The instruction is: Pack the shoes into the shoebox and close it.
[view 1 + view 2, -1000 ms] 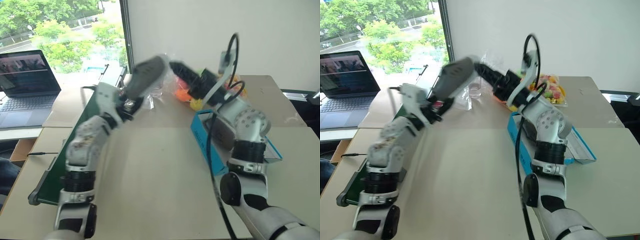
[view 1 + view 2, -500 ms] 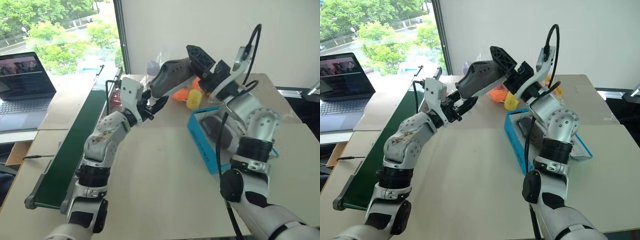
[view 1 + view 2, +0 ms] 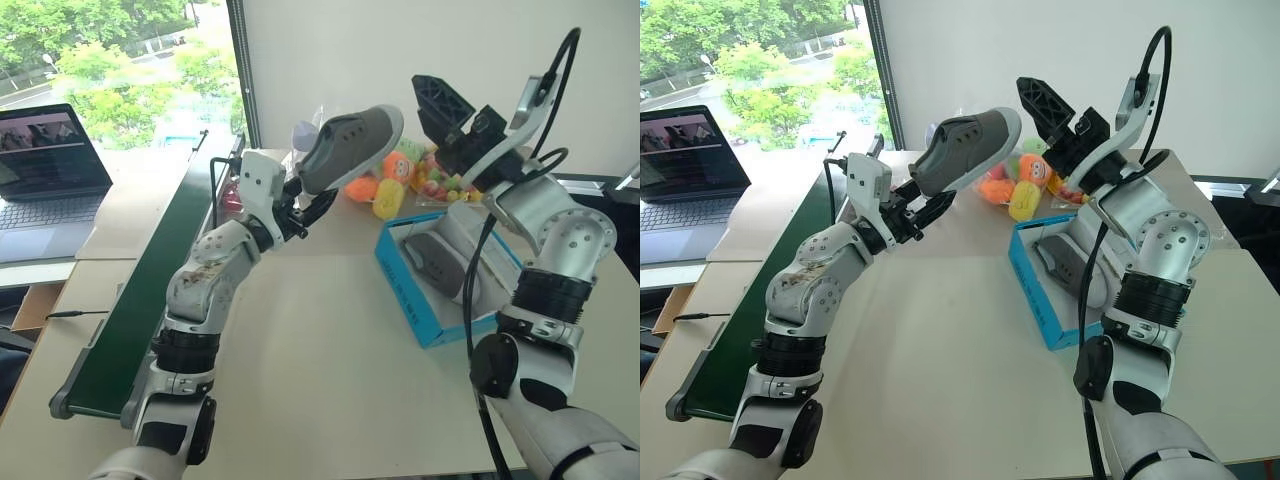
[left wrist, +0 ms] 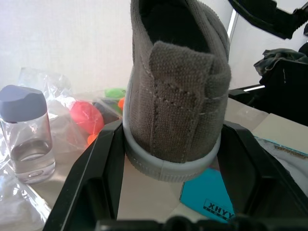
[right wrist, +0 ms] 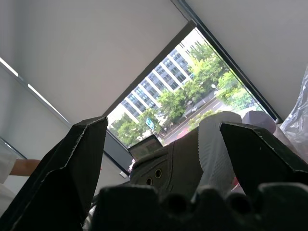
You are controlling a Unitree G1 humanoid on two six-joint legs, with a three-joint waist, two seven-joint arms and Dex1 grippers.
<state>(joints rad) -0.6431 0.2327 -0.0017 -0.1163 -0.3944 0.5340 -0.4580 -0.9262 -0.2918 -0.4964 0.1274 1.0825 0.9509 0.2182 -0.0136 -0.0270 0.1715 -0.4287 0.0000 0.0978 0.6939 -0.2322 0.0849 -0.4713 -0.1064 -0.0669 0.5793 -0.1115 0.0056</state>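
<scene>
While one grey shoe (image 3: 440,262) already lies in the open shoebox (image 3: 408,294), the left gripper (image 3: 923,205) clamps the second shoe (image 3: 967,150) (heel-first) left of it; right gripper (image 3: 1052,118) gapes empty.

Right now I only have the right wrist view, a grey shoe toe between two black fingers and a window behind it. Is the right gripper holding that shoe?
Observer: No. The right gripper is open and apart from the raised shoe; the left gripper is shut on its heel.
Operator: Where's the other shoe?
Observer: It lies inside the open shoebox, the second shoe resting along the white interior.
Operator: What's on the table near the box?
Observer: Colourful plush toys sit just beyond the box's far end, and a long green conveyor belt runs along the robot's left.
</scene>
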